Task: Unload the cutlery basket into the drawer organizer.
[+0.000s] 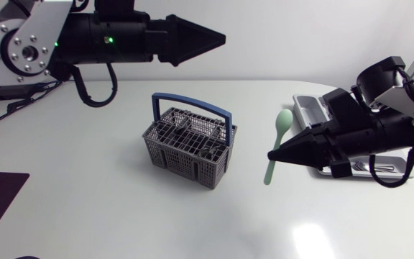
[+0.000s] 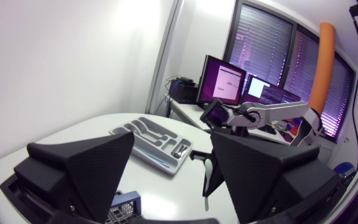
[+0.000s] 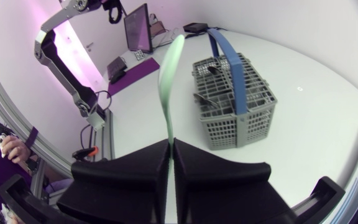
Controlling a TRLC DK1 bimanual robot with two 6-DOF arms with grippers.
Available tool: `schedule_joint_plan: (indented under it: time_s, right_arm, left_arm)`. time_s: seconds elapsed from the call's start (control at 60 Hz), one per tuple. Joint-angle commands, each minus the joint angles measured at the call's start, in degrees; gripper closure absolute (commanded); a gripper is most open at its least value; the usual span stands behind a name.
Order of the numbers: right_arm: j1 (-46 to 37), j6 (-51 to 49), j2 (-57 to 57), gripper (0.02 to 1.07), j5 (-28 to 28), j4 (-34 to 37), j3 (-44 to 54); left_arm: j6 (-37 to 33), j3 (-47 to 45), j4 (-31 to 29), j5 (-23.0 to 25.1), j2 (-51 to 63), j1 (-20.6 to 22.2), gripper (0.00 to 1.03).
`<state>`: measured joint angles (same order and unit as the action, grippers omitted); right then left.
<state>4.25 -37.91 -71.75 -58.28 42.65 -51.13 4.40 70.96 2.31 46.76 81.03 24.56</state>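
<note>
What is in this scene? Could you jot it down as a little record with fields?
right gripper: shut on the handle of the green spoon
spoon position: between basket and organizer
cutlery basket: grey, blue handle, mid-table, dark cutlery still inside
drawer organizer: grey tray partly under the right arm, some metal cutlery in it
left gripper: open, holding nothing, beyond the basket

organizer (image 1: 304, 101): right of basket (image 1: 185, 162), mostly hidden under right arm (image 1: 365, 137) | basket contents: dark, too small to tell | green spoon (image 1: 284, 121): handle partly covered by right gripper (image 1: 272, 155)
</note>
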Motion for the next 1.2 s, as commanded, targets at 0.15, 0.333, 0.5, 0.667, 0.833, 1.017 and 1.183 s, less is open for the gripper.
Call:
schedule_joint_plan:
  time_s: [0.15, 0.333, 0.5, 0.667, 0.833, 1.017, 1.183]
  right_arm:
    - [-7.6, -13.0, -2.1, 1.01, 8.6, 4.5, -2.4]
    - [-13.9, -21.0, -4.3, 1.01, 15.3, 4.8, -4.0]
    - [-19.3, -27.9, -7.0, 1.01, 20.8, 4.5, -5.8]
    - [-24.4, -35.0, -9.7, 1.01, 27.2, 1.1, -6.5]
    - [-29.6, -41.0, -13.4, 1.01, 30.8, -2.1, -7.9]
    - [-33.7, -46.4, -17.5, 1.02, 36.4, -9.2, -7.8]
    - [-35.5, -50.5, -20.5, 1.02, 41.8, -18.4, -5.4]
  left_arm:
    - [-20.3, 4.5, -17.7, -6.7, 0.4, -2.7, 0.13]
    - [-33.2, 3.7, -25.9, -15.3, 1.3, -2.3, 0.13]
    - [-39.7, 2.3, -28.9, -23.1, 2.2, -1.8, 0.13]
    - [-43.5, 1.6, -31.0, -29.0, 3.3, -1.8, 0.13]
    - [-45.8, 0.4, -31.8, -32.2, 3.6, -2.4, 0.13]
    - [-47.5, -1.1, -31.8, -34.7, 4.1, -2.4, 0.13]
    - [-48.0, -1.8, -31.9, -36.1, 4.2, -2.1, 0.13]
